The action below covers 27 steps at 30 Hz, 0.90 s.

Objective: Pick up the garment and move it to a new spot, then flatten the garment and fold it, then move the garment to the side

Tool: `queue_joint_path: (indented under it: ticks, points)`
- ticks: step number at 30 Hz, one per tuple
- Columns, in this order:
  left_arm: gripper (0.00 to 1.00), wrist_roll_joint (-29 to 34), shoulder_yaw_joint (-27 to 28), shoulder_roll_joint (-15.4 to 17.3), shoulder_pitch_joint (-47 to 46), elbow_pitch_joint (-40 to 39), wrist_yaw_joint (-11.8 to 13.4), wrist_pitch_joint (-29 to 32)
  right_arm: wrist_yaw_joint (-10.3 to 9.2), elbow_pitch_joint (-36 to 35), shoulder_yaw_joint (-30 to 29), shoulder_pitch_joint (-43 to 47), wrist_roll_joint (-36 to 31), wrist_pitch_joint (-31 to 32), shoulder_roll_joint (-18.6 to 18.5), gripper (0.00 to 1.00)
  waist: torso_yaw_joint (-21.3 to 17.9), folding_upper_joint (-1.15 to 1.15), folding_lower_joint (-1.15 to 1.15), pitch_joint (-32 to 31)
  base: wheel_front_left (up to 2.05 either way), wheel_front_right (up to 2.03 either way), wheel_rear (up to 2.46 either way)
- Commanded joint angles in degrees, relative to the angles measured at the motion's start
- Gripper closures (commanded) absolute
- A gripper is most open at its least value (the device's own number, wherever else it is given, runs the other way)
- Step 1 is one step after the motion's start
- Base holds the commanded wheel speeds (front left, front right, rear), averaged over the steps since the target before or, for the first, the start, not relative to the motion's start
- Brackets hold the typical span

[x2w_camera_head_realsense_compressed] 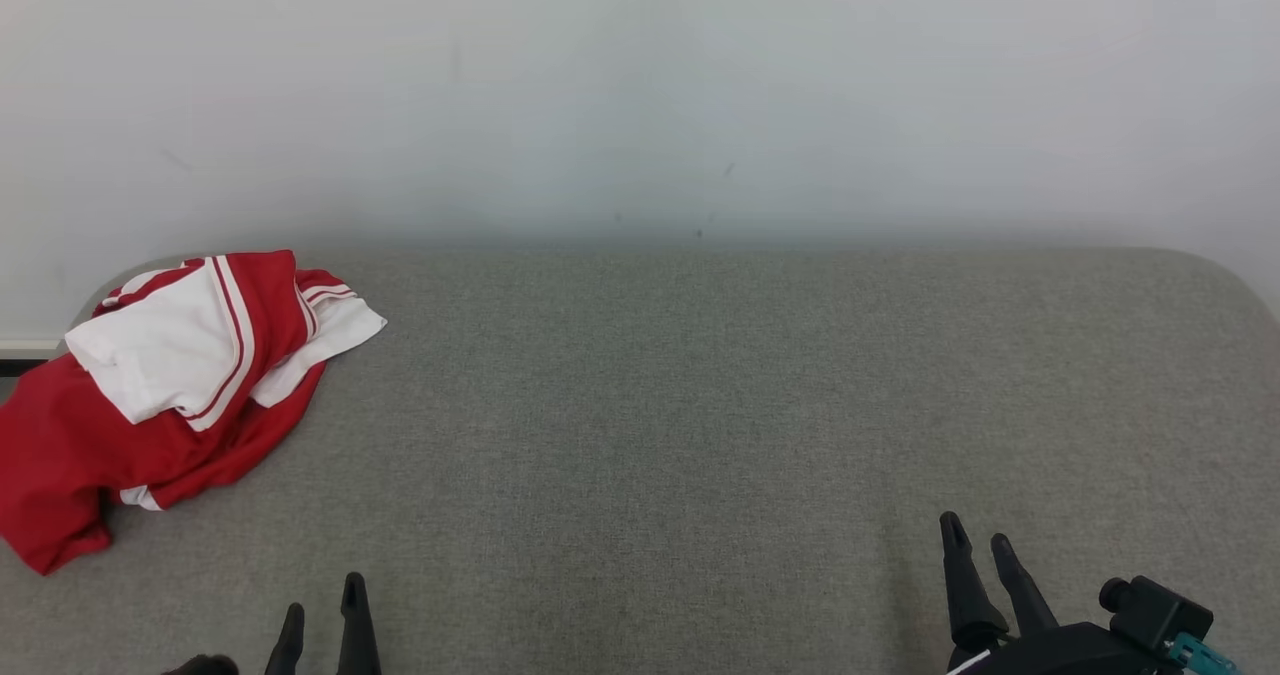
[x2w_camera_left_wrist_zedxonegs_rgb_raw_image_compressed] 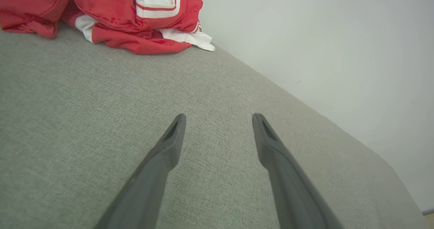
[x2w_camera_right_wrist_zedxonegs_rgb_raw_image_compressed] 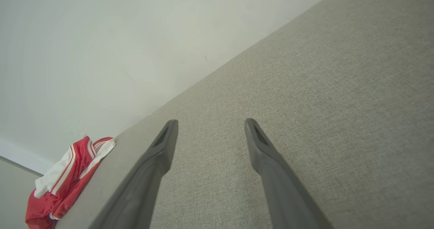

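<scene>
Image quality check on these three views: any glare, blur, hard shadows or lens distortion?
Head view: soft even light, no glare; a faint shadow under the garment; the table has a hazy far edge against the wall. Left wrist view: wide-angle tilt, left gripper soft toward its finger bases, garment slightly blurred. Right wrist view: same tilt, right gripper sharp at the tips.

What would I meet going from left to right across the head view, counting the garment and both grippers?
Red and white garment, crumpled at the far left of the grey table → left gripper, open, at the bottom edge → right gripper, open, at the lower right.
</scene>
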Motion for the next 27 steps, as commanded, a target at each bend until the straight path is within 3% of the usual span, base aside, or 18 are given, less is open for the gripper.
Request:
queue_joint_path:
  ticks: [1,18,27]
  points:
    - [0.00,2.57,-0.71,0.70,-1.29,0.00,-0.20,-0.77,-0.06,-0.74,-0.72,0.42,-2.47,0.22,-0.07,0.00,0.09,0.00,0.00,-0.12,0.00,0.00,0.00]
    - [0.00,14.09,-4.51,1.99,-1.91,2.08,0.92,-3.68,-0.07,-2.07,-2.37,1.86,-12.73,0.08,-0.09,0.00,0.10,0.00,0.00,-1.06,0.00,0.00,0.00]
    - [0.00,17.14,-6.44,1.93,-3.16,4.39,-0.91,-5.21,-0.08,-2.75,-3.11,2.59,-17.07,0.51,-0.09,0.00,0.76,0.00,0.00,-1.12,0.00,0.00,0.00]
